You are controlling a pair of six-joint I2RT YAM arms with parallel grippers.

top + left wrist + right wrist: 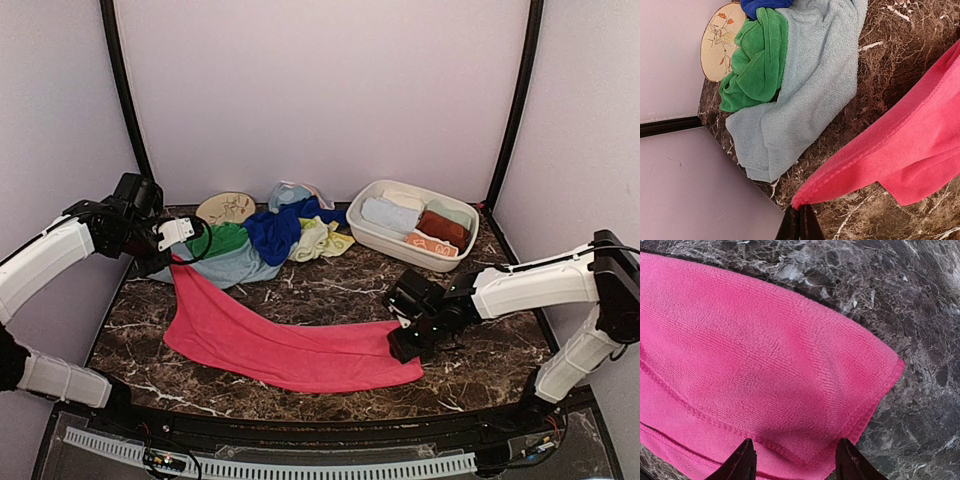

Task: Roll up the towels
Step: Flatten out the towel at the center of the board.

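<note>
A dark marbled table (330, 285) sits between pale lilac walls, with the pink towel (290, 350) spread across its near half. The left tool (800, 222) is pinched tight on the towel's far-left corner and holds it up off the table, so the cloth slopes down from there. The right tool (796, 452) stands wide apart over the near-right corner, where the cloth lies flat between its two dark fingers (742, 462); whether the tips touch the cloth I cannot tell. The top view shows a white basin (372, 232) at the back right holding rolled towels, and a blue towel (275, 230) in the loose heap behind. The left wrist view shows that heap closer: a green towel (757, 60) bunched on a pale blue towel (805, 90), beside a round flowered disc (717, 42).
</note>
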